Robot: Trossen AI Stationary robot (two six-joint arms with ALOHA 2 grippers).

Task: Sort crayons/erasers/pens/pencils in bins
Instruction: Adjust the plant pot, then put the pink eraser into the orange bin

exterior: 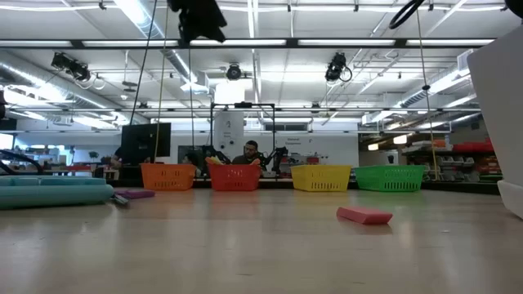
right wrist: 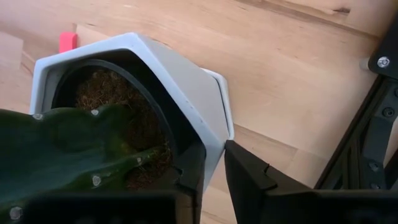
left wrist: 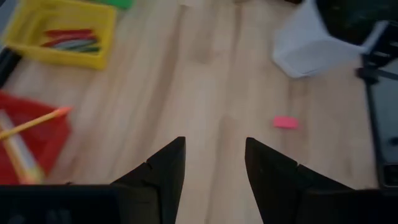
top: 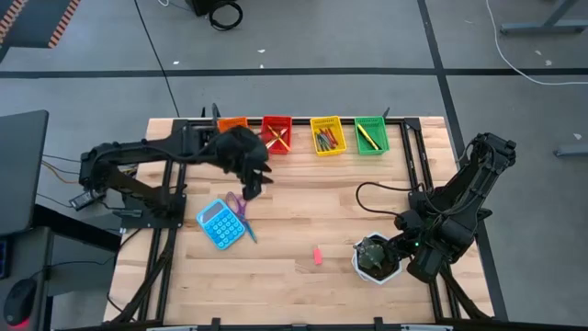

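Observation:
My left gripper (top: pixel 253 182) hangs open and empty above the table, in front of the red bin (top: pixel 277 131); its fingers also show in the left wrist view (left wrist: pixel 214 168). The orange bin (top: pixel 231 124), yellow bin (top: pixel 327 135) and green bin (top: pixel 370 134) stand in a row with the red one at the far edge. The yellow bin holds crayons (left wrist: pixel 71 42), and a pencil (left wrist: pixel 34 123) sticks out of the red bin. A pink eraser (top: pixel 317 255) lies flat on the table. My right gripper (right wrist: pixel 213 149) is shut on the white cactus pot (top: pixel 377 259). My right gripper has the pot's white wall at its rim (right wrist: pixel 214 134) between its fingers, one finger inside the pot and one outside. It comes at the pot from the table's right side. The pot stands upright with its bottom on the table.
A blue calculator (top: pixel 220 223) and purple-handled scissors (top: pixel 237 204) lie on the table's left half, below my left gripper. The pot's cactus (right wrist: pixel 68 149) stands to one side of the pot. A person sits in the room beyond the bins (exterior: pixel 249 152).

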